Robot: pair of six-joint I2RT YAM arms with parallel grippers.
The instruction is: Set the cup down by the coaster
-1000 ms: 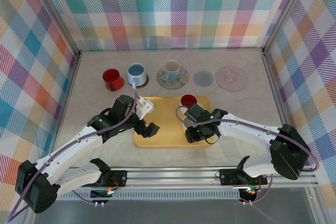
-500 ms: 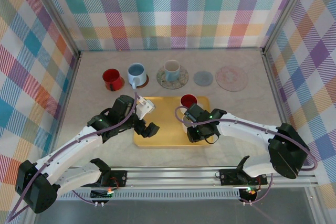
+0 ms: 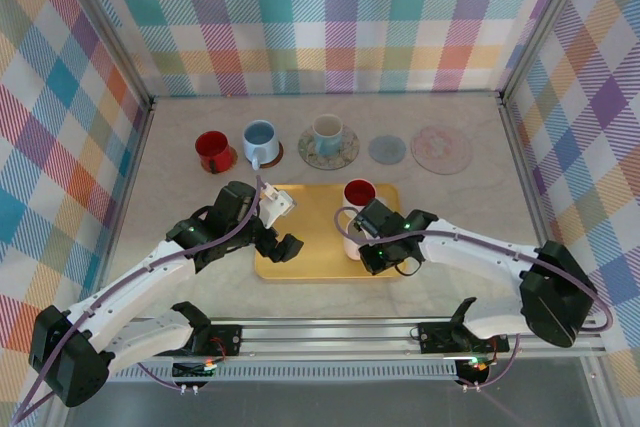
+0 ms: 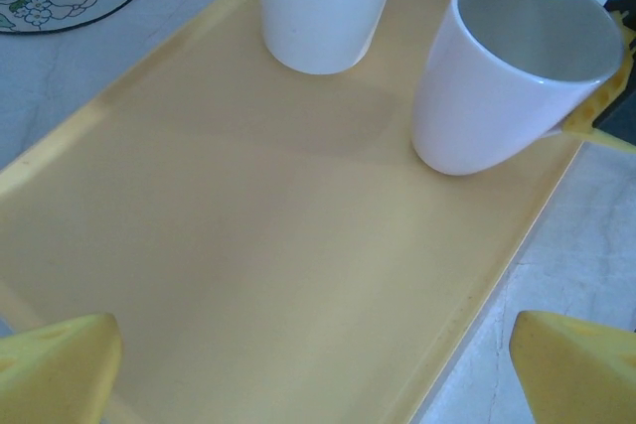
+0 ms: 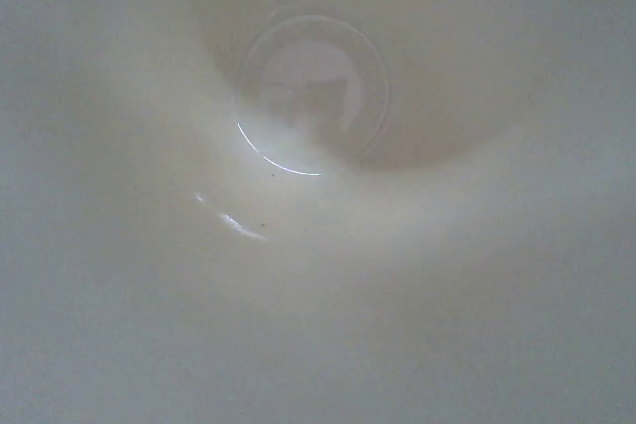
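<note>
While tray (image 4: 248,275) holds red-lined cup (image 4: 323,17) — left fingers (image 4: 55,369) spread | right fingers (image 4: 606,121) grip tilted, empty white cup (image 4: 497,96)

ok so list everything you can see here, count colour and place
tray: 1, yellow, table centre
white cup: 1, white, tilted, tray's right side
red-lined cup: 1, white outside, tray's far right corner
red mug: 1, red, back row, far left
blue mug: 1, light blue, on brown coaster
teal cup: 1, pale, on patterned coaster
grey coaster: 1, bare, back row
pink coaster: 1, bare, far right
left claw: open, over tray's left side
right claw: gripping white cup
</note>
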